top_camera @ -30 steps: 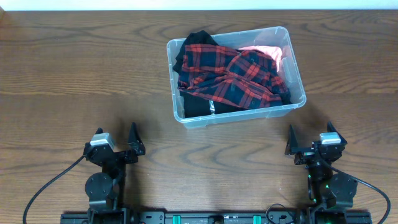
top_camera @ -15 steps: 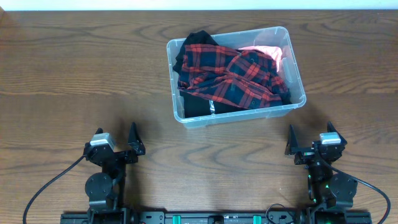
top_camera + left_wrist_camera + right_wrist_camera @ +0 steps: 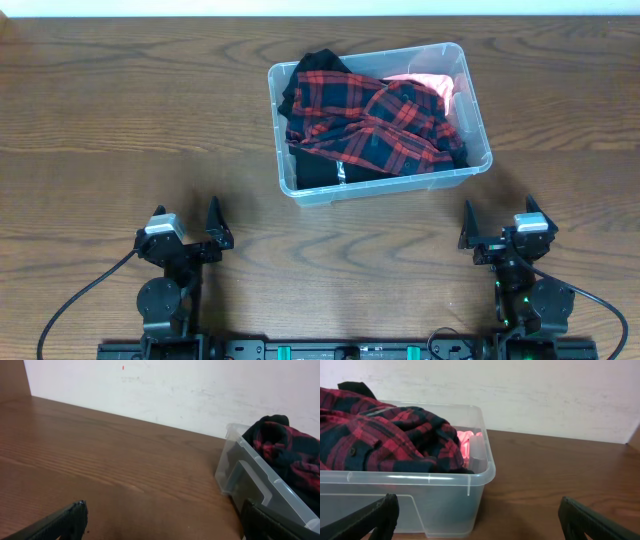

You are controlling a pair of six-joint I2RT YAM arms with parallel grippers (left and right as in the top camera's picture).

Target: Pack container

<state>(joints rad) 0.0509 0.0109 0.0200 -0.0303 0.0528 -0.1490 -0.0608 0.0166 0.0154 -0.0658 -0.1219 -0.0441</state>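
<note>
**A:** Where are the hands? The left hand (image 3: 186, 210) and right hand (image 3: 499, 208) sit by the table's (image 3: 120, 110) near edge. Both have their jaws spread wide and grasp nothing.

**B:** And the container (image 3: 310, 195)?

**A:** Toward the far edge, slightly right of centre, well apart from both hands. It stands upright, mouth up. Its long axis runs left to right, with the right end skewed toward the far edge.

**B:** What's left to do?

**A:** Probably only tidying. The red-and-black plaid shirt (image 3: 375, 120) is heaped at rim height over a pink cloth (image 3: 425, 82). I'd come down from above and press the heap's middle. The other hand should brace a short wall so the bin doesn't slide.
</note>
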